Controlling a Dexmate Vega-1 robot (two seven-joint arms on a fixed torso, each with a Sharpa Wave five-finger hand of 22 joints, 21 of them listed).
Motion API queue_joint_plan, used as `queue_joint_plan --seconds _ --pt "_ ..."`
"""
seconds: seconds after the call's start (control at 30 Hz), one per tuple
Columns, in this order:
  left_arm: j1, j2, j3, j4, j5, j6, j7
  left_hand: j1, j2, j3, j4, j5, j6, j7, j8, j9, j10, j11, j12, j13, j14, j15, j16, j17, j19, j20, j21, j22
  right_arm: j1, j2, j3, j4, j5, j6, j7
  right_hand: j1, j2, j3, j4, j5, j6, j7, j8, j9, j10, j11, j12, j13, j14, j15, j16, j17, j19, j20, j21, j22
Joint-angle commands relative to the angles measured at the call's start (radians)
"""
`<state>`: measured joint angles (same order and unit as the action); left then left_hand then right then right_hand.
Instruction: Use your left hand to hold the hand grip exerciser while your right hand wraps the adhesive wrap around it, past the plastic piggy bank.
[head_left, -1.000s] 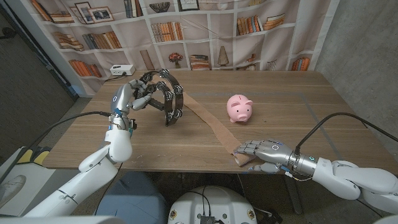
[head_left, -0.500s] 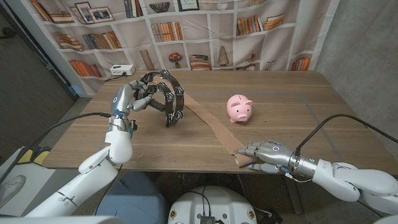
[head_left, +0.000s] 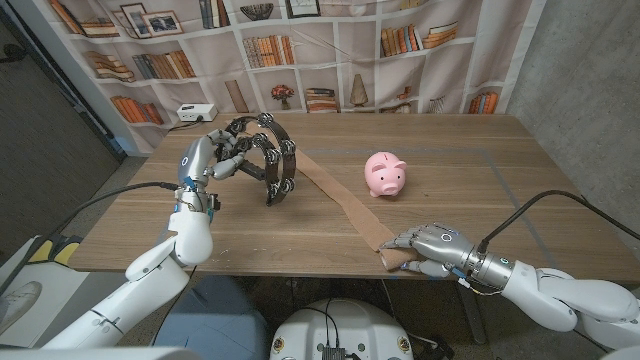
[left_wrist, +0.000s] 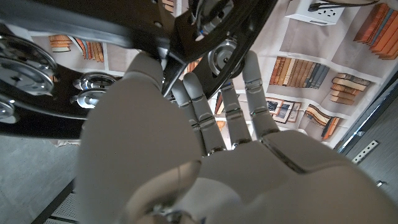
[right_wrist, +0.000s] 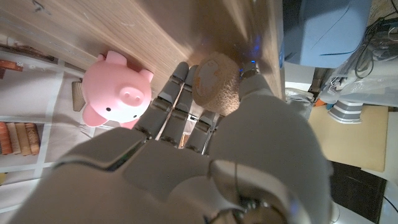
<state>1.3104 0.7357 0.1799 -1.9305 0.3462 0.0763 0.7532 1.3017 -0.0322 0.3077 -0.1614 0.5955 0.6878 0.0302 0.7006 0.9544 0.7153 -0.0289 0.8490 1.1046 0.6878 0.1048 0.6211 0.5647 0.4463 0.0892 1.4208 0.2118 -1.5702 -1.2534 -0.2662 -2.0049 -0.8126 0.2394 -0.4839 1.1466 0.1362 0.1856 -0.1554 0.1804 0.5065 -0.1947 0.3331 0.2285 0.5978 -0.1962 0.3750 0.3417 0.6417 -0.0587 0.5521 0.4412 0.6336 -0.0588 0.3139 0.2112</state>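
the left hand (head_left: 222, 155) is raised above the far left part of the wooden tabletop (head_left: 470, 170), its fingers (left_wrist: 199, 112) curled around the rim of a black ring-shaped frame set with shiny metal discs (head_left: 275, 160), which it grips and holds tilted on edge; in the left wrist view the fingers reach up across the black rim between the round silver discs. the frame looks more like a tambourine than a hand grip exerciser. from that frame a long tan strip of adhesive wrap (head_left: 335, 198) runs diagonally over the tabletop toward the near edge, passing just to the left of the pink plastic piggy bank (head_left: 385, 174), which stands upright near the middle of the tabletop, apart from the strip. the strip ends at a small tan roll (right_wrist: 216, 81) at the near edge, where the right hand (head_left: 425, 248) holds it, its fingers (right_wrist: 163, 102) closed over the top of the roll and the thumb beneath. in the right wrist view the roll sits between the fingers and thumb, with the piggy bank beyond the fingertips. a printed backdrop of bookshelves (head_left: 300, 45) hangs behind the tabletop.
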Motion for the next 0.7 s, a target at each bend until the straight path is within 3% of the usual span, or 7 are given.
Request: queue_joint_plan --seconds 0.03,0.33,0.7 --pt "-0.014 -0.005 0.006 0.021 -0.005 -0.02 0.002 0.086 0.091 0.047 0.002 0.088 0.0 0.002 -0.004 0.002 0.007 0.002 -0.005 0.004 0.23 -0.233 0.307 0.265 0.031 -0.056 0.003 0.003 -0.01 0.009 0.011 -0.007 0.061 0.011 -0.082 0.023 0.028 0.018 0.01 0.001 0.027 -0.002 0.007 0.008 0.033 -0.008 0.015 0.025 0.03 -0.181 0.01 0.016 0.01 -0.113 0.012 0.004" --pt "-0.039 -0.014 0.02 0.04 -0.003 -0.03 0.008 0.089 0.093 0.048 0.0 0.086 -0.002 0.005 -0.006 0.004 0.003 0.0 -0.012 0.0 0.226 -0.231 0.308 0.265 0.027 -0.053 0.005 0.006 -0.019 0.033 0.063 -0.056 0.133 0.042 -0.074 0.03 0.03 0.025 0.011 0.001 0.045 -0.007 0.009 0.008 0.056 -0.008 0.024 0.034 0.051 -0.182 0.009 0.025 0.012 -0.114 0.025 0.008" --pt "-0.099 -0.054 0.058 0.07 -0.002 -0.047 0.035 0.079 0.088 0.05 0.003 0.086 0.009 -0.02 -0.004 0.004 0.019 -0.024 -0.008 0.001 0.242 -0.253 0.311 0.268 0.042 -0.083 0.002 0.003 -0.035 0.062 0.154 -0.118 0.179 0.066 0.043 0.033 0.025 0.029 0.011 0.001 0.048 -0.006 0.005 0.009 0.06 -0.007 0.021 0.04 0.042 -0.18 -0.012 0.024 0.006 -0.107 0.037 0.012"
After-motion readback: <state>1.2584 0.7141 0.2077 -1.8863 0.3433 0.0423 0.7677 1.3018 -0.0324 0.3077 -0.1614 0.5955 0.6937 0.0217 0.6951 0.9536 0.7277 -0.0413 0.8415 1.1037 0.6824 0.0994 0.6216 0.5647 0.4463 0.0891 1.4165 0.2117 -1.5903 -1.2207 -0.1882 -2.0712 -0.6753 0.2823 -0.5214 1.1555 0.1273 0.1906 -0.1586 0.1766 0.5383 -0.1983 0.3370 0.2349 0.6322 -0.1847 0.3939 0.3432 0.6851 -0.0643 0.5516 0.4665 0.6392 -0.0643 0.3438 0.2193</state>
